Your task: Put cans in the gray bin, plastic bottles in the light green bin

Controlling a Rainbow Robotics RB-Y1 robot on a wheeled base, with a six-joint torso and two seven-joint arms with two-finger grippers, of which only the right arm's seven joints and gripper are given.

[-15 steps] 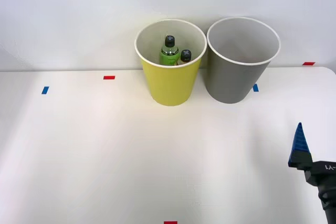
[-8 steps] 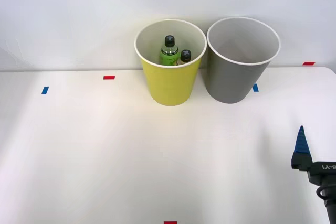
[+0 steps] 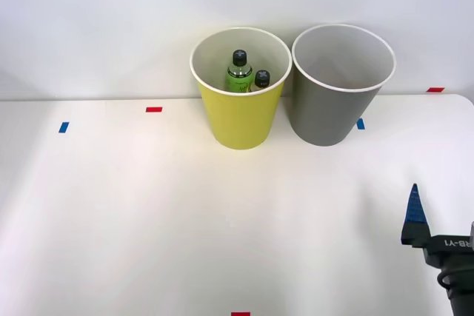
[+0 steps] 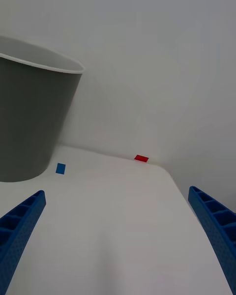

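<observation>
A: Item one, leftmost?
B: Round tapered yellow-green plastic bin with white rim [image 3: 238, 120], standing upright at the back of the white tabletop [image 3: 148, 212]. Contents: two small plastic bottles with black screw caps, one bright green [image 3: 238, 73], one paler yellowish [image 3: 261, 81], both upright and side by side.
A: Item two?
B: Round tapered matte gray bin with white rim [image 3: 326, 112], just beside the yellow-green bin on its right; nothing visible inside.
A: Item three?
B: Blue ribbed right end effector [image 3: 416, 211], low at the tabletop's right edge, well apart from both bins. Fingers [image 4: 19, 226] spread wide, holding nothing.
</observation>
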